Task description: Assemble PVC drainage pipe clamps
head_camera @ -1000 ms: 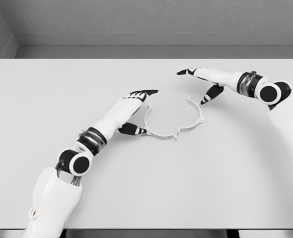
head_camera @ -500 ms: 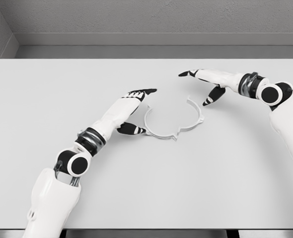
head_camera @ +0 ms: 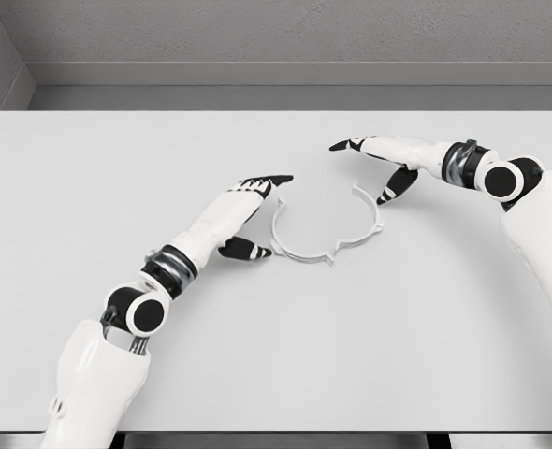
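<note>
Flanking the thin white plastic clamp ring (head_camera: pixel 325 224), I have left hand (head_camera: pixel 243 210) and right hand (head_camera: pixel 384 161) with fingers apart, empty; next I judge each must close on its half.

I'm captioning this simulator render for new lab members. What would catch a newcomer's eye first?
A thin white C-shaped plastic pipe clamp lies alone near the middle of the pale grey table, its gap facing the far edge. The left hand flanks it on the left with fingers spread, thumb tip close to its rim. The right hand hovers open at its far right, holding nothing.
</note>
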Available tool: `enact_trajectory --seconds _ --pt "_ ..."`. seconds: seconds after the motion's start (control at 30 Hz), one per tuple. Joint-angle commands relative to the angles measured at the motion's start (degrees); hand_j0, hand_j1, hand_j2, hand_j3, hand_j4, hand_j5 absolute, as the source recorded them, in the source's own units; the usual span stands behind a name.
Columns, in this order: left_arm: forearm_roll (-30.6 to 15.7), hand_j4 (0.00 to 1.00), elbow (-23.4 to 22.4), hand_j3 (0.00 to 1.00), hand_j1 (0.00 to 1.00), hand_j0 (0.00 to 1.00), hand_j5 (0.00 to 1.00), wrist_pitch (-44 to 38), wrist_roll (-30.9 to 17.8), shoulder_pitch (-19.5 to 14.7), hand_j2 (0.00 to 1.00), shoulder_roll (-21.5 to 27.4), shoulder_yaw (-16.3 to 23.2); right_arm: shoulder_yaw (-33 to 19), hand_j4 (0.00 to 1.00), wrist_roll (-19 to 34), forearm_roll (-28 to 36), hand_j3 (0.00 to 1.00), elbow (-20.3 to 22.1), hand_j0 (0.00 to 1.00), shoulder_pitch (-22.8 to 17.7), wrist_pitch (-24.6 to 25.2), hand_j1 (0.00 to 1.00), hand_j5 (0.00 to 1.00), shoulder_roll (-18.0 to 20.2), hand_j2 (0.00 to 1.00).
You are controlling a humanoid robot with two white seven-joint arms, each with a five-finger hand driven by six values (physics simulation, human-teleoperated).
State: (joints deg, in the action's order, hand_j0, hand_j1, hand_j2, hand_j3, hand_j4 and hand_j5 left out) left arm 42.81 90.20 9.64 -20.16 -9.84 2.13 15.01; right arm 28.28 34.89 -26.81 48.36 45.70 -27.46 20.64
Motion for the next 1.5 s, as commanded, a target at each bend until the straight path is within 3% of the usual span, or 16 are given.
enact_trajectory --seconds 0.0,0.87,1.47 --pt "-0.09 1.00 -0.73 1.00 1.00 1.00 1.00 -0.06 0.03 0.00 1.00 -0.20 0.10 -0.06 1.00 0.00 0.35 1.00 0.07 1.00 0.00 0.12 1.00 1.00 0.01 1.00" --pt "0.96 1.00 -4.33 1.00 1.00 1.00 1.00 -1.11 0.03 -2.81 1.00 -2.13 0.63 0.02 1.00 0.00 0.53 1.00 1.39 1.00 -0.18 0.12 1.00 1.00 -0.60 1.00" --pt "-0.01 1.00 -3.72 1.00 1.00 1.00 1.00 -1.11 0.03 -2.46 1.00 -2.13 -0.51 0.03 1.00 0.00 0.70 1.00 1.39 1.00 -0.18 0.12 1.00 1.00 -1.31 1.00"
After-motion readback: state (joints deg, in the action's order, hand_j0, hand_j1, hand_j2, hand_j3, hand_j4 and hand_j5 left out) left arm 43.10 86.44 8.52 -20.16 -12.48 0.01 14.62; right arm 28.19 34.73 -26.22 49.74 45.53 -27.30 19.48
